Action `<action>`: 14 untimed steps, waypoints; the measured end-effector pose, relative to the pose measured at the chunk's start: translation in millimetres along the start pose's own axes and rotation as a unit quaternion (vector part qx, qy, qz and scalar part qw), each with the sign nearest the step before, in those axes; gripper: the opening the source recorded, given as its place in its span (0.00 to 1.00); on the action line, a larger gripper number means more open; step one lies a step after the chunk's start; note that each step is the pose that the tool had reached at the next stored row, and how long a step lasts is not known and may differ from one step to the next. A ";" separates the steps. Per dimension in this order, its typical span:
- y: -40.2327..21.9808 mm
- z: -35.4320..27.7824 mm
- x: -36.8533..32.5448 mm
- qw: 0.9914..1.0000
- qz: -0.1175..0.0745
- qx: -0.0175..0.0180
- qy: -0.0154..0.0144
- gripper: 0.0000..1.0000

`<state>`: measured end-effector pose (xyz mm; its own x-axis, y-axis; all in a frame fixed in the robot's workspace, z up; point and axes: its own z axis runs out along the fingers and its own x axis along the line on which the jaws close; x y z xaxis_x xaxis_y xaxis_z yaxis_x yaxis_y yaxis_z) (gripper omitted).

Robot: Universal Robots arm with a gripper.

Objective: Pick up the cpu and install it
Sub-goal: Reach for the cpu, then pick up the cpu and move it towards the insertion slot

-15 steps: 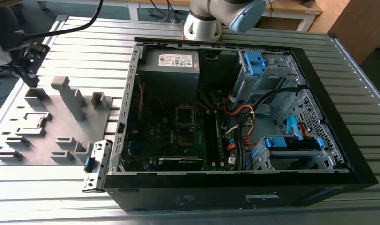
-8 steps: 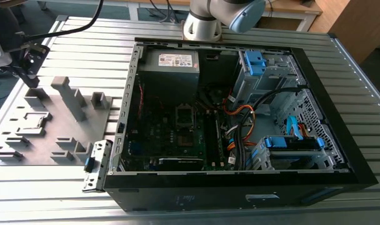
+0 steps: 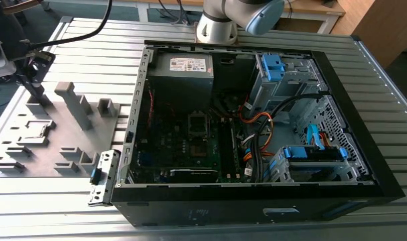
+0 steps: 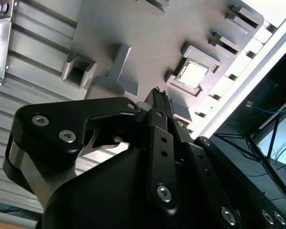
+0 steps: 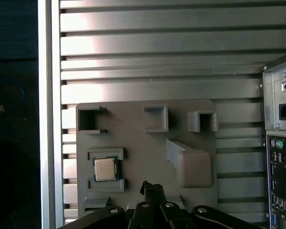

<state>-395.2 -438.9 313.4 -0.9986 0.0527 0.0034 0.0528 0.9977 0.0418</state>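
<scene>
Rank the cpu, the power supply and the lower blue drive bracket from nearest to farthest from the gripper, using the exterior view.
1. cpu: in its nest on the grey tray, close beside the gripper.
2. power supply: inside the case, toward the exterior view's left.
3. lower blue drive bracket: inside the case, toward the exterior view's right.

One cpu (image 5: 105,169), one grey tray (image 5: 143,142), one case (image 3: 223,210)

White label (image 3: 189,64) on the power supply (image 3: 179,83); its print seems illegible.
</scene>
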 end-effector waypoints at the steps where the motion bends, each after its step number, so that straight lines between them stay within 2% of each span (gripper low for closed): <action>1: 0.0 0.3 0.0 1.000 0.000 0.000 0.000 0.11; 7: -0.1 0.5 0.1 1.000 0.000 0.000 0.000 0.11; 14: -0.3 2.3 4.8 1.000 0.000 0.000 0.000 0.11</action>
<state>-400.0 -438.9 311.1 -0.9986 0.0524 0.0031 0.0525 0.9977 0.0420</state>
